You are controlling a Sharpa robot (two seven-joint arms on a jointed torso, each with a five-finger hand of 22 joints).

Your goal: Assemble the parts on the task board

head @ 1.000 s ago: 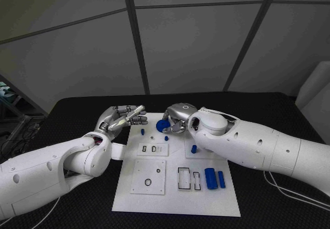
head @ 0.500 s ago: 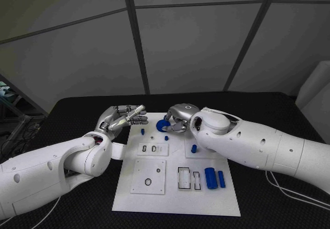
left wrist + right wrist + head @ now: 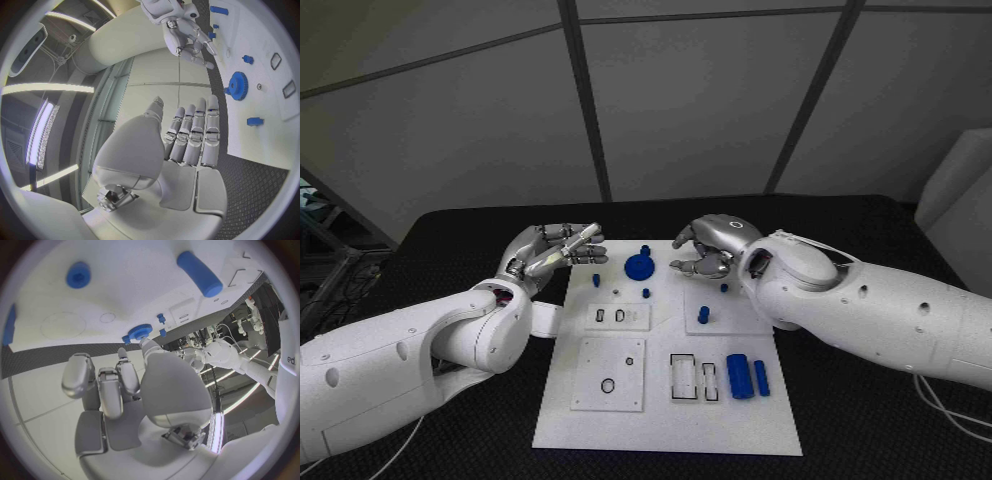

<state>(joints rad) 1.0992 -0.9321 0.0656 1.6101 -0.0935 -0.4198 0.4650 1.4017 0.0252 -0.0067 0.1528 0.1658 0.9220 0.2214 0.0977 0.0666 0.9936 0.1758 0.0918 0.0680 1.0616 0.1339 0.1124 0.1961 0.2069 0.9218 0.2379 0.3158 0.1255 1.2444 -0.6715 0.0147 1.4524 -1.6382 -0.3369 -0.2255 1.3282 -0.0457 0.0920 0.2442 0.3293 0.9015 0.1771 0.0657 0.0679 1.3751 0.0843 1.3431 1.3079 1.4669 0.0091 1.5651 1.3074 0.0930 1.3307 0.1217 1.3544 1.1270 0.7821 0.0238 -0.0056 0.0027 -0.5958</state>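
- Left hand [image 3: 554, 250]: seen left of centre in the head view, raised off the task board's [image 3: 589, 420] upper left corner. Fingers are extended and close together; nothing is held.
- Blue gear [image 3: 640, 266]: found lying flat on the board's upper part, centre of frame, between the two hands. No long axis is presented; its face is turned upward.
- Right hand [image 3: 714, 243]: placed just right of the gear, apart from it. Fingers are curled loosely and nothing is gripped.
- Judgement: the gear is taken to lie nearer the right hand, just to the picture's left of its fingertips; the left hand is farther off.
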